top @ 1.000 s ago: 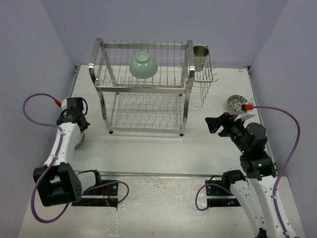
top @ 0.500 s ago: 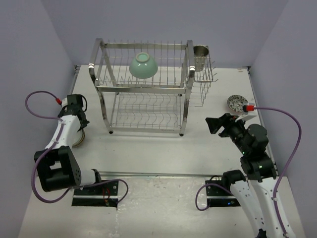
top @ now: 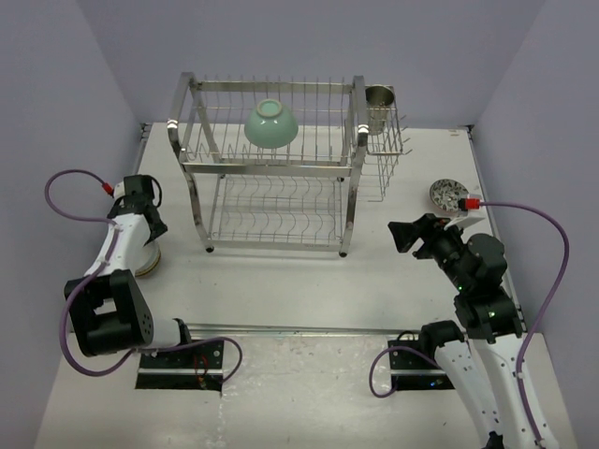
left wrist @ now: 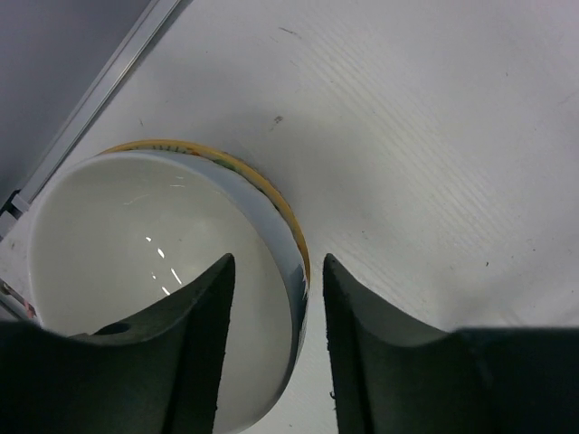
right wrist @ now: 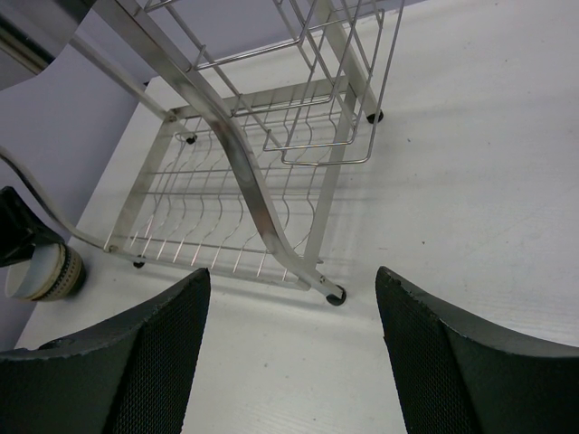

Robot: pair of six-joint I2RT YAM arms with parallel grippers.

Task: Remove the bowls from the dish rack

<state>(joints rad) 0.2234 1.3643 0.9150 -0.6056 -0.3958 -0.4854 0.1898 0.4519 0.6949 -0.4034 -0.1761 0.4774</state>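
Left tool [left wrist: 277, 262] is straddling rim of white bowl [left wrist: 136, 244] at 9 o'clock on worktop [left wrist: 434, 136], narrowly parted, unclamped; skewed withdrawal risks hooking, tipping it.

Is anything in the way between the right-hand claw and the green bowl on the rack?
Only the dish rack itself: its right-hand post and top rail stand between the open right gripper and the green bowl. Nothing visible covers it from above.

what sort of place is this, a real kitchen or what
Probably a robot test cell, not a kitchen: a left arm and right arm bolted to a white table, plain lilac walls closing it in, and one steel dish rack.
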